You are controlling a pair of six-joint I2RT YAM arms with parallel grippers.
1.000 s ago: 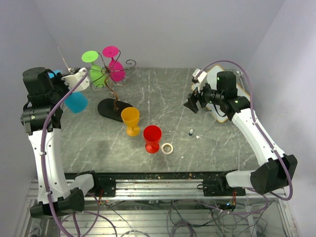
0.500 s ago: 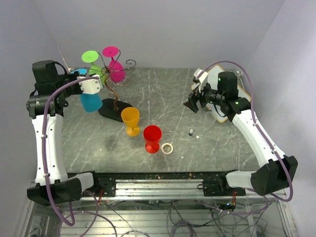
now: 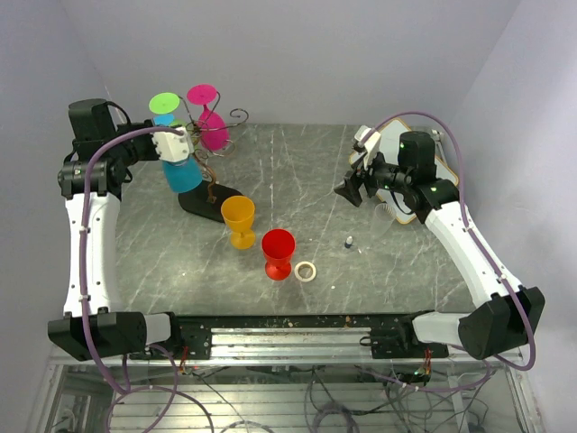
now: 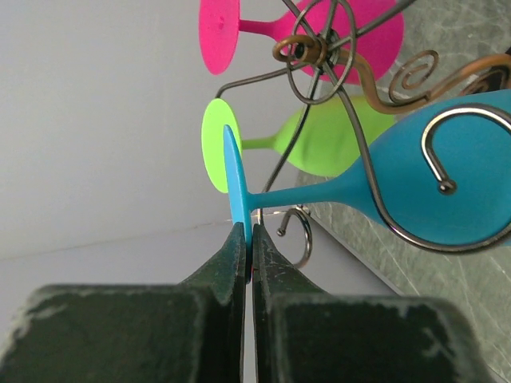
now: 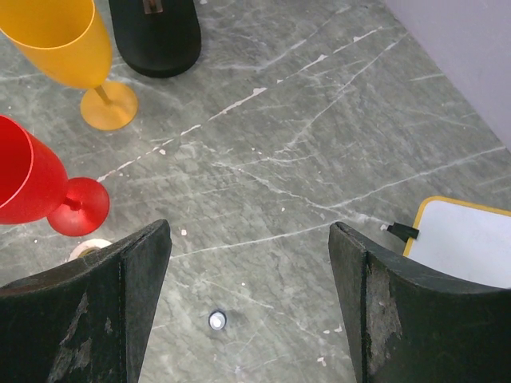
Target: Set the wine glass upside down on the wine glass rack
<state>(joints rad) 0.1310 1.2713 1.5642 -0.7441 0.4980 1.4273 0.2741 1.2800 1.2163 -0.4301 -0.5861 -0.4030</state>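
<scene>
Wine glass (image 4: pixel 471 159) | blue, foot up | pinched by left end effector (image 4: pixel 246 233)

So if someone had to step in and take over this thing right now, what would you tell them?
Left gripper: shut on the foot of the blue wine glass, held foot up, bowl down, among the curls of the wine glass rack.
Right gripper: open, empty, hovering over the table.
Done: green glass and pink glass hang on the rack.
Left: seat the blue stem in a curl (cannot tell if it is caught yet), then let go. Yellow glass and red glass stand upright on the table, probably next.
</scene>
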